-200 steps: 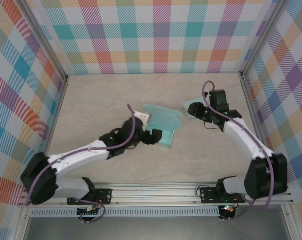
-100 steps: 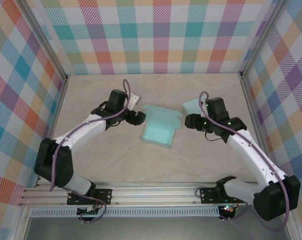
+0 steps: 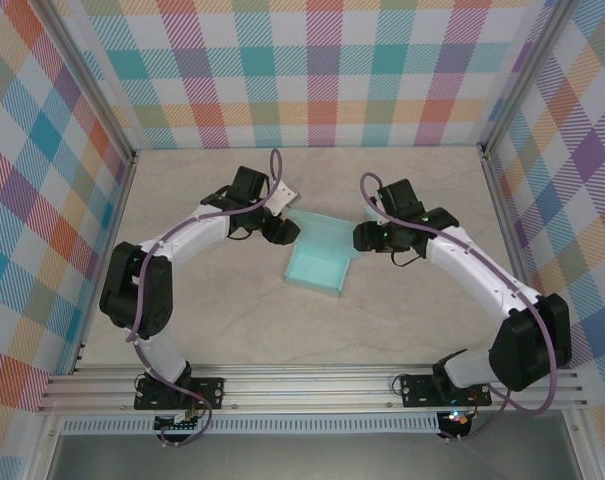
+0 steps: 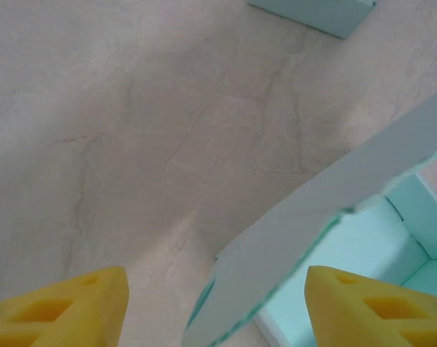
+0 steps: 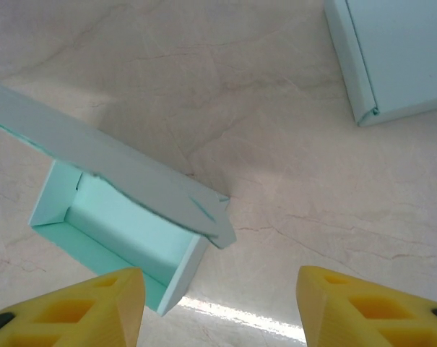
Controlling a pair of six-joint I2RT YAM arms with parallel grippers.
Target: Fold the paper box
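The teal paper box (image 3: 315, 268) lies open on the table's middle, its lid flap (image 3: 327, 230) raised at the back. My left gripper (image 3: 280, 230) is at the flap's left end, open. In the left wrist view the flap's edge (image 4: 326, 195) runs between the yellow fingertips (image 4: 88, 303) without touching them, with the box's inside (image 4: 377, 246) beyond. My right gripper (image 3: 365, 238) is open at the flap's right end. The right wrist view looks down on the box (image 5: 110, 224) and the flap's corner (image 5: 204, 217), with bare table between its fingertips.
A second flat teal box piece (image 5: 399, 58) lies on the table right of the box, and shows as a teal corner (image 4: 316, 11) in the left wrist view. Checked walls close in the back and sides. The arms' mounting rail (image 3: 312, 385) runs along the near edge.
The left arm swung from the box's near left side up to the flap's left end, its jaws narrowing. The right gripper moved left to the flap's right end.
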